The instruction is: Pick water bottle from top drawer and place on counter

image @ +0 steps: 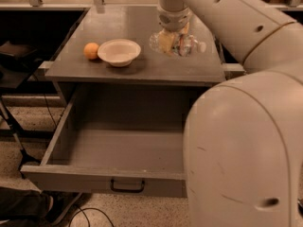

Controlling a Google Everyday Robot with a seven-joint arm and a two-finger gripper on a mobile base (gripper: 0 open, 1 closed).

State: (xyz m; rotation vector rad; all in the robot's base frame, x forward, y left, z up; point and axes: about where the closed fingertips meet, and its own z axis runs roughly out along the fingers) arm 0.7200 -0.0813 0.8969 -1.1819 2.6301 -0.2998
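Observation:
The water bottle (pixel 185 44), clear and crinkled with a pale cap pointing right, is held in the air above the right part of the grey counter (pixel 128 70). My gripper (pixel 167 40) comes down from above onto the bottle's left half and is shut on it, above the counter surface. The top drawer (pixel 113 148) is pulled fully open below, with nothing visible inside; its black bar handle (pixel 127 187) shows on the front panel. My arm (pixel 236 108) fills the right side and hides the drawer's right end.
A pale bowl (pixel 119 51) and an orange (pixel 91 50) sit on the left part of the counter. Dark shelving lies at the left, with cables (pixel 90 214) on the speckled floor.

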